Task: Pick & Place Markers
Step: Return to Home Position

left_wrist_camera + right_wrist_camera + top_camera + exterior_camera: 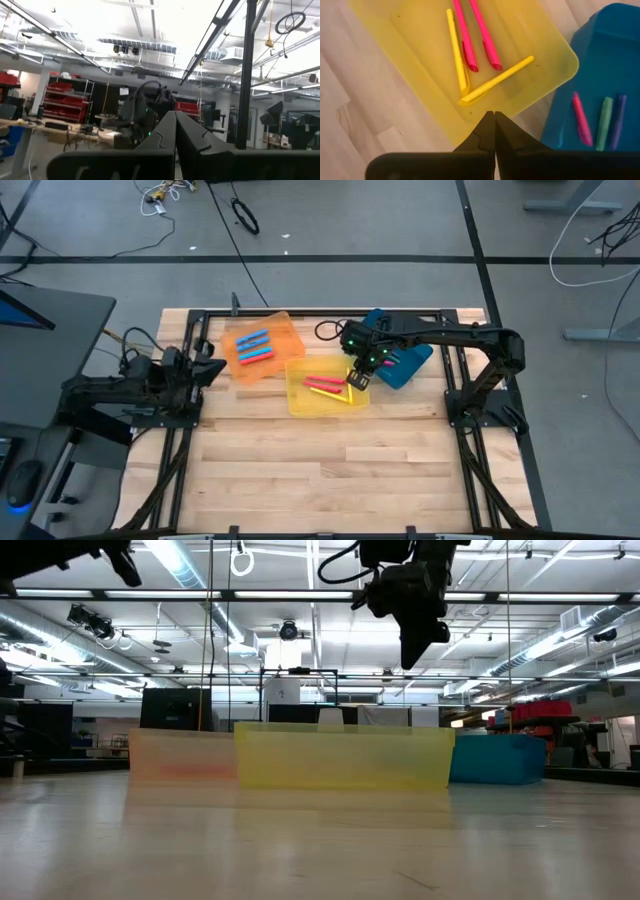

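The right gripper (494,114) has its two fingers pressed together with nothing between them, and it hangs above the yellow tray (410,45), over the corner that faces the blue bin (600,50). In the low view the gripper is well above the yellow tray's rim, so a withdrawal to the rest pose looks free of the tray walls. Straight beneath and just ahead of the fingertips, inside the yellow tray, lie two pink markers (485,35) side by side and two yellow markers (497,80) meeting in a shallow V, their long axes mostly running away from the fingers. Just beside the yellow tray, the blue bin holds a pink marker (581,120), a green marker (604,122) and a purple marker (618,120), roughly parallel. On the yellow tray's other side, the orange tray (285,330) holds blue and red markers (255,348). The left gripper (215,368), fingers also pressed together, is moving beyond the orange tray, well apart from the yellow one.
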Available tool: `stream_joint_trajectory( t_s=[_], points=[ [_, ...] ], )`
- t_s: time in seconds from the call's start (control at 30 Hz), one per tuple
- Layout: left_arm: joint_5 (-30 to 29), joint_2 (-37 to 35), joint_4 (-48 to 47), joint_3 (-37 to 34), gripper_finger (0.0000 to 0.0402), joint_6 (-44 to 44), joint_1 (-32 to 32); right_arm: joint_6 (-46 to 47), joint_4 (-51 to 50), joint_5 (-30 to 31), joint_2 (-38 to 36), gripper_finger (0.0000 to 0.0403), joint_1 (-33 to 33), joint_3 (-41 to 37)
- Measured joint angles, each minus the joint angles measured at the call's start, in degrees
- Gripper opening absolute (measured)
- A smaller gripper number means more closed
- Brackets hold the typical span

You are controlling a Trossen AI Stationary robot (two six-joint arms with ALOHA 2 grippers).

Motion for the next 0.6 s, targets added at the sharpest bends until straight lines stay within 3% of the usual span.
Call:
stream_joint_trajectory(
  t_s=[0.43,0.6],
  points=[
    [1.66,-2.92,7.92,-11.45,0.0005,-2.81,0.00,7.47,1.01,0.02,0.00,0.0000,2.17,0.00],
    [5.19,-3.08,3.93,-11.44,0.0005,-2.62,0.00,9.90,-0.16,0.00,0.00,0.0000,4.01,0.00]
  ],
)
